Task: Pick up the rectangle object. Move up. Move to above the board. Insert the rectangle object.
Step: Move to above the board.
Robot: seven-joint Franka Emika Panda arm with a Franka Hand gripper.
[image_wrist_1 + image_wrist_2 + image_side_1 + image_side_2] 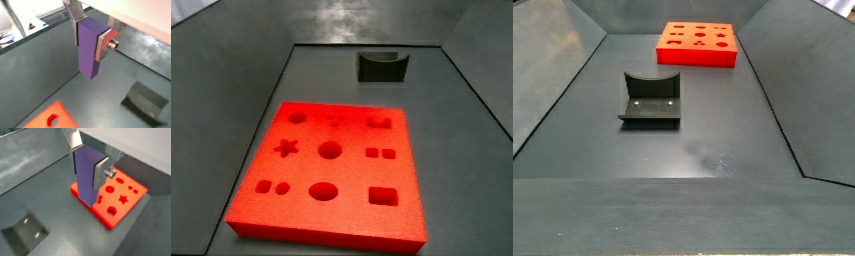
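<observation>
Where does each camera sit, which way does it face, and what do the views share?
Wrist view: on the arm, looking down past the hand gripping the rectangle object; fixture below.
Wrist view: the same hand, the board beneath.
Side view: near the board, facing the fixture; no robot.
Side view: opposite end, fixture nearer, board beyond; no robot.

My gripper shows in neither side view. In a wrist view the board is cut off by the picture's edge to one corner, and the rectangle object hides part of the board in a wrist view.
</observation>
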